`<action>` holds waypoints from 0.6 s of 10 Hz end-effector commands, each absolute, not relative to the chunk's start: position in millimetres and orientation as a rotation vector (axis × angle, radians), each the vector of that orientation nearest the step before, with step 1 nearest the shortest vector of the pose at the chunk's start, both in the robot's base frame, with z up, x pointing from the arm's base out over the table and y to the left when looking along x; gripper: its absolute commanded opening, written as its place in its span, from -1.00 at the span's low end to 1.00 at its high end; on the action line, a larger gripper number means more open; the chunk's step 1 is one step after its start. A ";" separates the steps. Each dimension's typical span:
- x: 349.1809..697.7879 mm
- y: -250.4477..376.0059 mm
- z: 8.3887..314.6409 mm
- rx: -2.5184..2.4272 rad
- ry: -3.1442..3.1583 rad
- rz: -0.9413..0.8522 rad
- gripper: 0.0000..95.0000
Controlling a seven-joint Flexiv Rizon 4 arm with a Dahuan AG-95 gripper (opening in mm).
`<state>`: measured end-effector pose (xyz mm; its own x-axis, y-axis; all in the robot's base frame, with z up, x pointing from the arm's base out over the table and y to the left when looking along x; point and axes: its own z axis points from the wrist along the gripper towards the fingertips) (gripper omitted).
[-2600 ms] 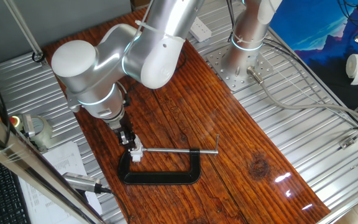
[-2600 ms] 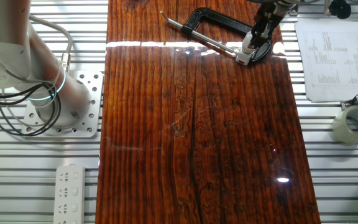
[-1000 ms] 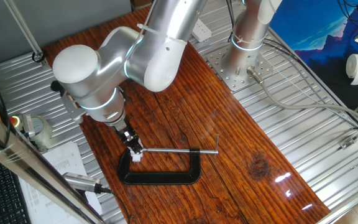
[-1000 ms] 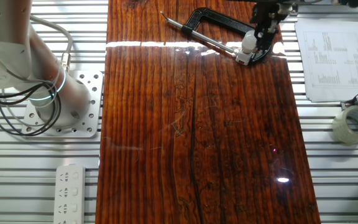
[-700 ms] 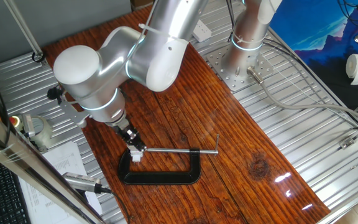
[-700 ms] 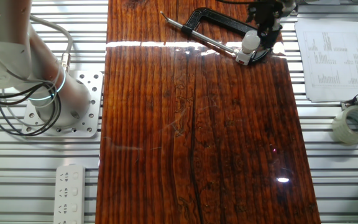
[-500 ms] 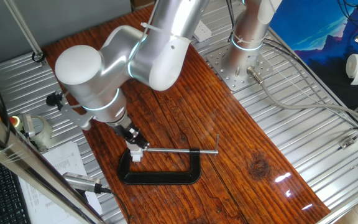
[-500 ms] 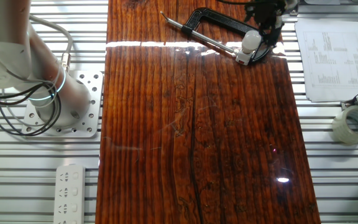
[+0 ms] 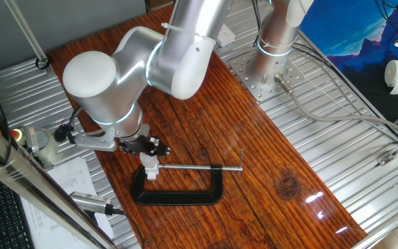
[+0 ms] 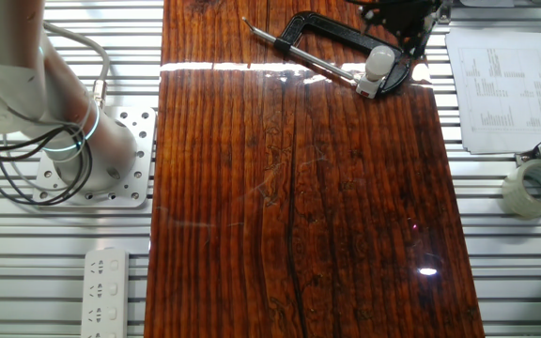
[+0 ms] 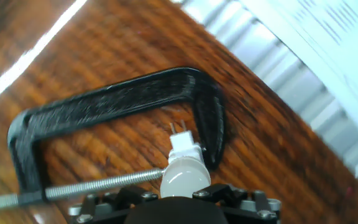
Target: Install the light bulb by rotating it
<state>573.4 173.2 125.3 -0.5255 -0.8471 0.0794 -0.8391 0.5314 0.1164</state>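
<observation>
The light bulb (image 11: 184, 175), small, white and frosted, stands upright in the white socket block (image 11: 184, 150). The block is held by the black C-clamp (image 11: 114, 101) on the wooden board. In the hand view the bulb's dome sits right against my gripper's black body at the bottom edge. My gripper (image 9: 148, 149) is directly above the bulb (image 9: 148, 161) and wide open, with the wrist turned sideways. In the other fixed view the bulb (image 10: 379, 61) shows just below my gripper (image 10: 402, 33). The fingertips themselves are hidden in the hand view.
The clamp's threaded screw (image 9: 199, 167) runs right from the socket block (image 9: 151, 173). Printed paper (image 10: 496, 89) and a tape roll (image 10: 533, 186) lie on the metal rack beside the board. A silver device with a cable lies near the clamp. A second arm's base (image 9: 268, 72) stands at the back.
My wrist has kept turning about the bulb in one direction, and the hand's camera mount has swung round and lower. The bulb, socket and clamp have stayed in place.
</observation>
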 end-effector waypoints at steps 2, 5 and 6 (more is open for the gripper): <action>571.8 175.5 130.0 2.204 -2.127 -0.109 0.60; 570.4 178.6 129.1 2.574 -1.796 0.014 1.00; 569.5 180.4 128.4 2.631 -1.732 0.028 1.00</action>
<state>571.5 177.5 128.1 0.0789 -0.9968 0.0127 -0.9953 -0.0781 0.0574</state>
